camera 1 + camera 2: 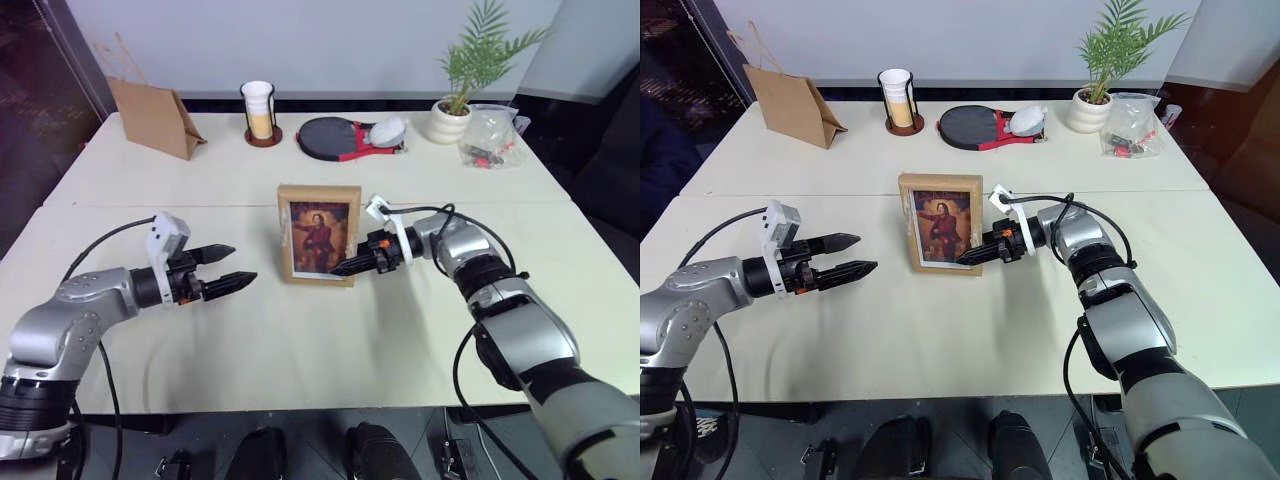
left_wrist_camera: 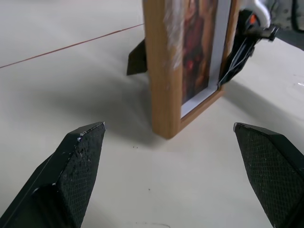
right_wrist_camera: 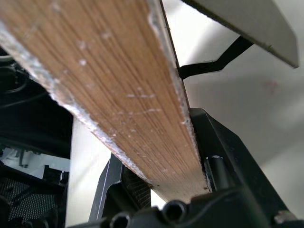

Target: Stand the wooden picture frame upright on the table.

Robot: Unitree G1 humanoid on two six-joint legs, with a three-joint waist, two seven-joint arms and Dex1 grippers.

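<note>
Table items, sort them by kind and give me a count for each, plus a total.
Wooden picture frame: 1
Brown paper bag: 1
Cup stack in a holder: 1
Table tennis paddle: 1
Potted plant: 1
Clear plastic bag: 1
Total: 6 things on the table.

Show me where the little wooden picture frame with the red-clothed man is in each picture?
Left eye view: the small light-wood picture frame stands mid-table, just this side of the seam.
Right eye view: the frame is slightly left of centre.
Left wrist view: its edge and portrait rise in the upper middle.
Right wrist view: its wooden edge crosses diagonally.
Shared landmark: the right gripper clamping the frame's side.
</note>
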